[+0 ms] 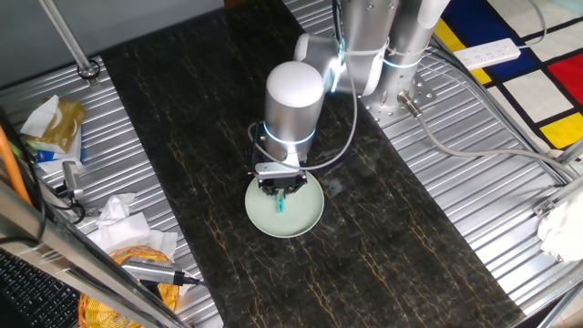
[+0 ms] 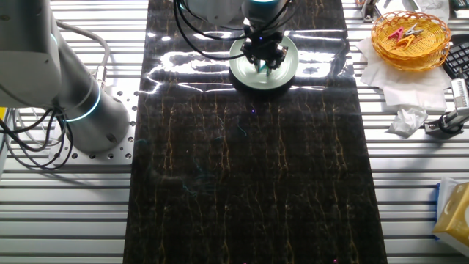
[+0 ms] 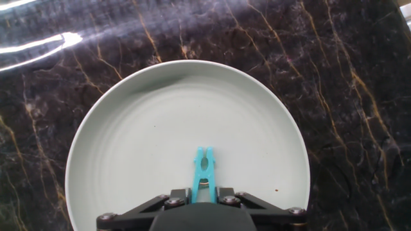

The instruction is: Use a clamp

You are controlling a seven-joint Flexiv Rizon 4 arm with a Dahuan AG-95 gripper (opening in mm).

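The clamp [image 3: 204, 169] is a small teal clip with two prongs. My black gripper [image 3: 204, 192] is shut on its rear end and holds it pointing away over the pale green round plate [image 3: 128, 147]. The clamp's prongs look close together at the tip. In one fixed view the gripper [image 1: 281, 189] hangs over the plate [image 1: 305, 217] with the clamp [image 1: 281, 202] pointing down. In the other fixed view the gripper [image 2: 264, 59] is over the plate [image 2: 287, 67] at the far end of the dark mat; the clamp [image 2: 265, 68] shows as a small teal speck.
The plate sits on a dark marbled mat [image 1: 392, 228] on a ribbed metal table. An orange basket [image 2: 410, 33] with clips stands on white paper at one side. Crumpled tissue [image 2: 407, 121], cables and tools [image 1: 150, 269] lie along the table's edges.
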